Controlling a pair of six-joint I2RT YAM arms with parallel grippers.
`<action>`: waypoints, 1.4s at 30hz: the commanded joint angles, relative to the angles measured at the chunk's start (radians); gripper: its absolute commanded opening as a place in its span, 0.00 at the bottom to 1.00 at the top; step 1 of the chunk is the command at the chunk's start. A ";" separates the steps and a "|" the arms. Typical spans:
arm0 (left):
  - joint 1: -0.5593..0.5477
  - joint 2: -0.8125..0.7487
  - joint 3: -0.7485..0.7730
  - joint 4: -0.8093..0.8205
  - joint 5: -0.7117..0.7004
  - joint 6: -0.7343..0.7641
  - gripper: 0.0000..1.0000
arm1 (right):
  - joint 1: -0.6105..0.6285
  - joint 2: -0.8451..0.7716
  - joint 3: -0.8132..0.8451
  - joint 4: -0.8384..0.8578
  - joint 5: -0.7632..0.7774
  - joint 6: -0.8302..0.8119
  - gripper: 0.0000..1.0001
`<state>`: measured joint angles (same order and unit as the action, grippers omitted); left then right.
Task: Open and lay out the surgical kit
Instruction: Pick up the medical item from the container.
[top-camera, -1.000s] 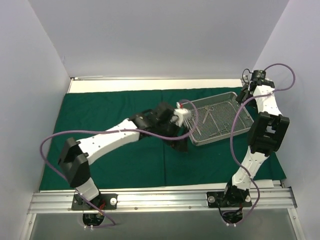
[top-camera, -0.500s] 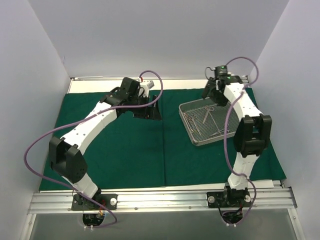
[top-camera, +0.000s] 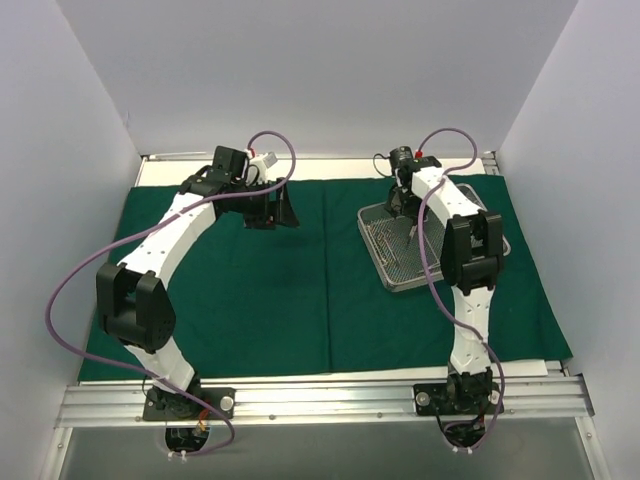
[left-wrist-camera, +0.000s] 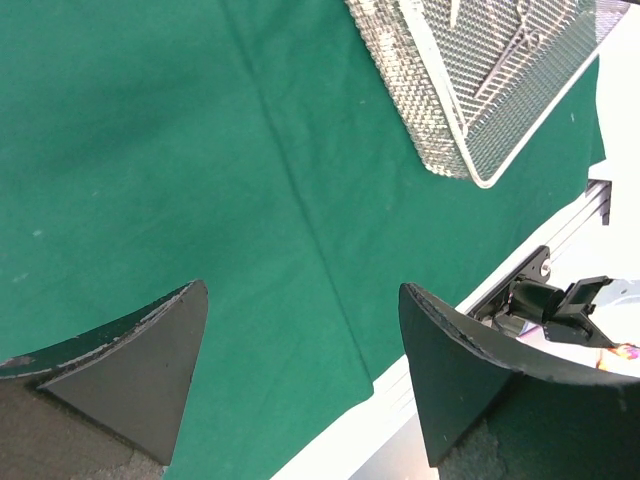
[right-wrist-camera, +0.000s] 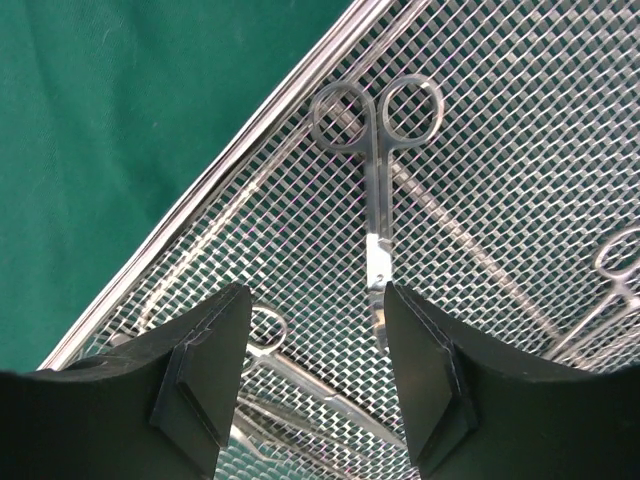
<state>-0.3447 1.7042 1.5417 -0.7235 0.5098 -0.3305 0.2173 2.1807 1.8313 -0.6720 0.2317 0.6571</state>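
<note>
The dark green drape (top-camera: 250, 300) lies spread flat over the table. The silver wire-mesh tray (top-camera: 378, 252) sits on its right half; it also shows in the left wrist view (left-wrist-camera: 440, 110) and the right wrist view (right-wrist-camera: 240, 135). Steel scissors (right-wrist-camera: 375, 170) and other thin instruments (right-wrist-camera: 300, 385) lie in the tray. My right gripper (top-camera: 403, 200) is open and empty above the tray's far left part (right-wrist-camera: 318, 350). My left gripper (top-camera: 282, 212) is open and empty above the drape's far middle (left-wrist-camera: 300, 330).
White table strip (top-camera: 300, 170) runs behind the drape. The metal rail (top-camera: 320, 400) with both arm bases lies along the near edge. White walls enclose the left, back and right. A crease (top-camera: 328, 290) runs down the drape's middle.
My left gripper left the tray's near left corner and swung to the far middle of the drape. My right gripper moved left over the tray. The tray has stayed in place.
</note>
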 joint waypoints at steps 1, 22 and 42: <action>0.030 -0.012 -0.011 0.019 0.058 0.018 0.86 | -0.006 -0.021 -0.001 -0.038 0.080 -0.014 0.56; 0.084 0.023 0.029 -0.025 0.058 0.010 0.85 | -0.090 0.008 -0.276 0.118 -0.120 -0.108 0.17; 0.085 0.060 0.127 -0.004 0.164 -0.082 0.85 | -0.213 -0.360 -0.407 0.133 -0.448 -0.217 0.00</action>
<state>-0.2665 1.7531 1.6192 -0.7738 0.6128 -0.3813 -0.0128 1.9244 1.4605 -0.5091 -0.1173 0.4717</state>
